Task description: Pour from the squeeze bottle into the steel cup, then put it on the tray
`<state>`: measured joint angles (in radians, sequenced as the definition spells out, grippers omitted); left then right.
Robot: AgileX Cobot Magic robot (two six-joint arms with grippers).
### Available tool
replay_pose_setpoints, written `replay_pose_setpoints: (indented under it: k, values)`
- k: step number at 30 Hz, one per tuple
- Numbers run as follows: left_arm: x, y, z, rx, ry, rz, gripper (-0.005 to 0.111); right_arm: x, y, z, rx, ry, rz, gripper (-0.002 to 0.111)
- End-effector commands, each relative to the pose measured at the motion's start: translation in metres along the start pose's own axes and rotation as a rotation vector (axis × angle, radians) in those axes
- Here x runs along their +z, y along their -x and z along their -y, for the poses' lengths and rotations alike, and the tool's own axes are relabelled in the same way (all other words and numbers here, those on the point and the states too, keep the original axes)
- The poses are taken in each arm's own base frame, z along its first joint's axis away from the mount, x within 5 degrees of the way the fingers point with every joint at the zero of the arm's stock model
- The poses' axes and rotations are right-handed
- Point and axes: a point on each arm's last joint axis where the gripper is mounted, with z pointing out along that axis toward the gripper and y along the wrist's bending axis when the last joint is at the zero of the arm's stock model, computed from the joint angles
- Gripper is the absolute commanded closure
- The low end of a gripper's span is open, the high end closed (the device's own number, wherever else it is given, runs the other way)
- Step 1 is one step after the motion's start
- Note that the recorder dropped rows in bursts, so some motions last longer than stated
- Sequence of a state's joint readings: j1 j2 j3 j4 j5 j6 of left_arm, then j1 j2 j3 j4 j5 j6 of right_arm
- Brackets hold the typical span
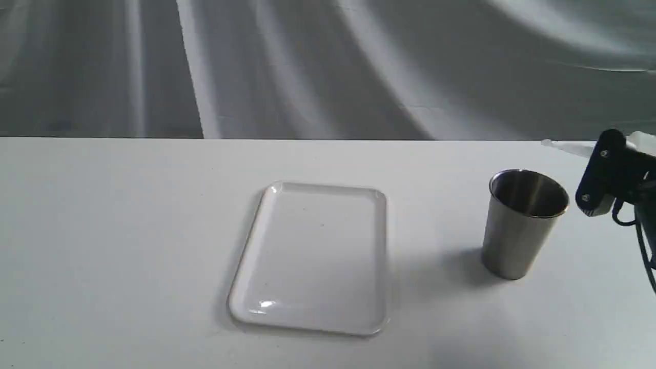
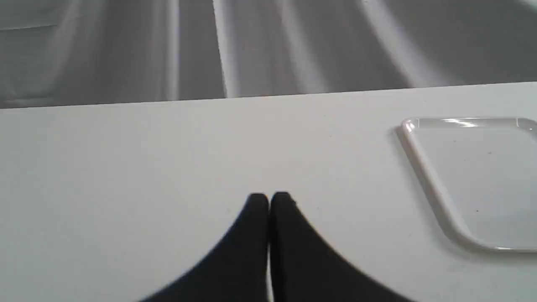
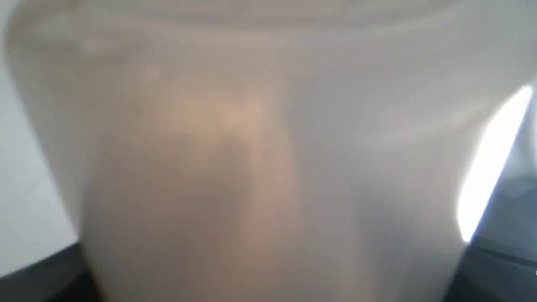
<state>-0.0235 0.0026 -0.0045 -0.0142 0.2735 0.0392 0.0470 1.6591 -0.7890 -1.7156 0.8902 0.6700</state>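
Note:
The squeeze bottle point(image 1: 641, 141) is tipped almost level at the far right of the exterior view, and its cone nozzle point(image 1: 566, 147) points left, just above the steel cup's rim on the right side. My right gripper point(image 1: 612, 177) is shut on the bottle. In the right wrist view the bottle's blurred translucent body point(image 3: 260, 159), with an amber tint, fills the frame. The steel cup point(image 1: 520, 225) stands upright on the white table. The white tray point(image 1: 241, 297) lies flat to its left, bare. My left gripper point(image 2: 269, 200) hovers shut and empty over the table left of the tray point(image 2: 423, 167).
A white table point(image 1: 102, 230) carries everything, and its far edge meets a grey draped cloth backdrop point(image 1: 328, 66). A black cable point(image 1: 643, 241) hangs from the right arm at the right edge, close to the cup.

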Motion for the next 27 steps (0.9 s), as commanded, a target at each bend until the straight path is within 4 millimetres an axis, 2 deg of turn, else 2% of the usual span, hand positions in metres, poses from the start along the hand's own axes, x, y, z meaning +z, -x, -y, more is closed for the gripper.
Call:
replay_pose_setpoints:
  k: [1, 8, 19, 27]
  values:
    - [0.000, -0.001, 0.000, -0.004, 0.001, 0.006, 0.107, -0.001, 0.002, 0.008, -0.023, -0.046, -0.003, 0.108]
    - [0.000, -0.001, 0.000, -0.007, 0.001, 0.006, 0.107, -0.001, 0.000, 0.009, -0.054, -0.058, -0.020, 0.108]
    - [0.000, -0.001, 0.000, -0.007, 0.001, 0.006, 0.107, 0.003, 0.012, 0.033, -0.163, -0.131, -0.061, 0.108]
    - [0.000, -0.001, 0.000, -0.004, 0.002, 0.006, 0.107, 0.003, 0.016, 0.032, -0.231, -0.112, -0.027, 0.108]
